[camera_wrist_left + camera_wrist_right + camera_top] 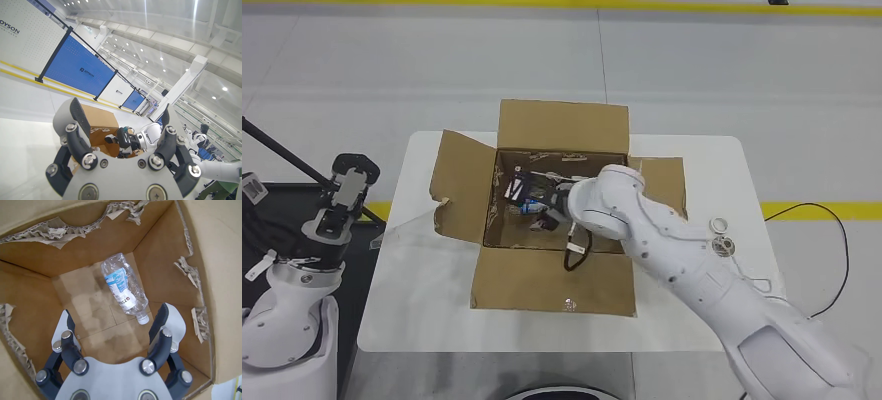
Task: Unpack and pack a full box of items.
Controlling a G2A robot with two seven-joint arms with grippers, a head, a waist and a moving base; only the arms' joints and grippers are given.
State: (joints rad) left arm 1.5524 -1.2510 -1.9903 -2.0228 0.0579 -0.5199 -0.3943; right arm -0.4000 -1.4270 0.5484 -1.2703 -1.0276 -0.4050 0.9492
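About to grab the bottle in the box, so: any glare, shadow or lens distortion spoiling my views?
Right wrist view: bottle evenly lit on the box floor, small glints on its plastic. Top view: box interior shaded, partly covered by the right arm. Left wrist view: ceiling lamps streak with glare, straight lines bow near the edges.

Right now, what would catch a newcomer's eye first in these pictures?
The open brown cardboard box with torn edges stands on the white table, with the white right arm down inside it. On its floor lies a crumpled clear plastic bottle with a white cap, and the arm's jaws are open above it.
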